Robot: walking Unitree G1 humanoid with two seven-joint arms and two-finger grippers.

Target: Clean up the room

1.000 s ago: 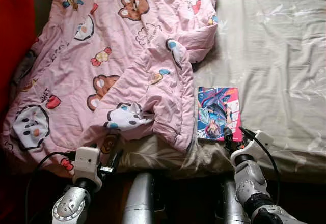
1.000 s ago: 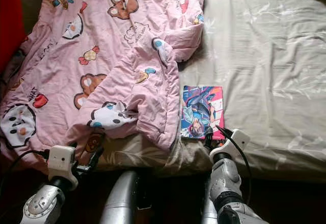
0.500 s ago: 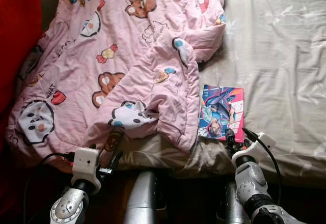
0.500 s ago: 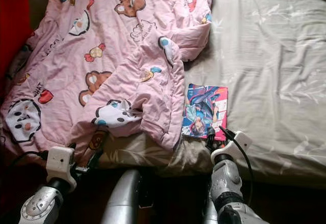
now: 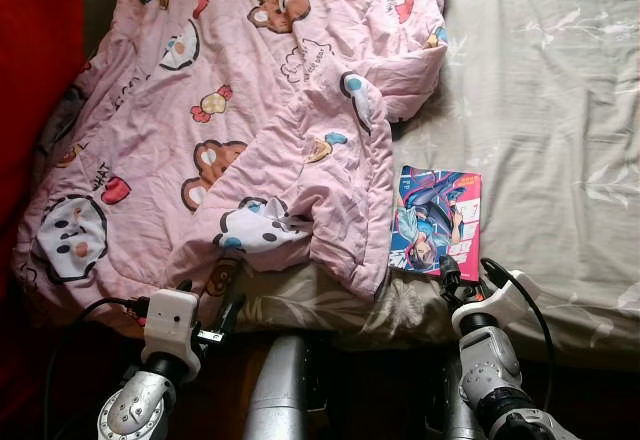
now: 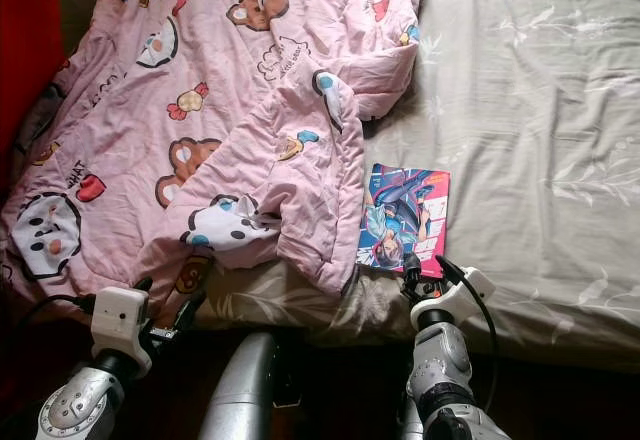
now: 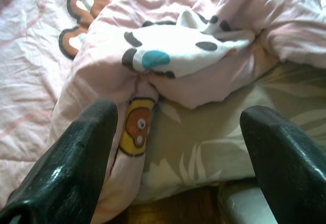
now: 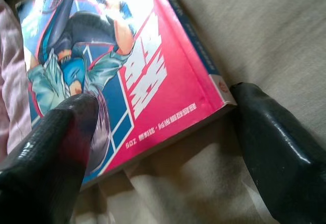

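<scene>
Comic book (image 5: 434, 222) lay flat on bed (image 5: 560, 110), lower centre-right, long axis up-down. Right hand (image 8: 168, 147) spread wide, straddling its near corner. Left hand (image 7: 175, 147) wide at pink blanket (image 5: 250, 110) edge.

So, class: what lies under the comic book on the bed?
The comic book lies flat on the beige leaf-print sheet, beside the pink cartoon blanket. The sheet directly beneath is covered by the book.
</scene>
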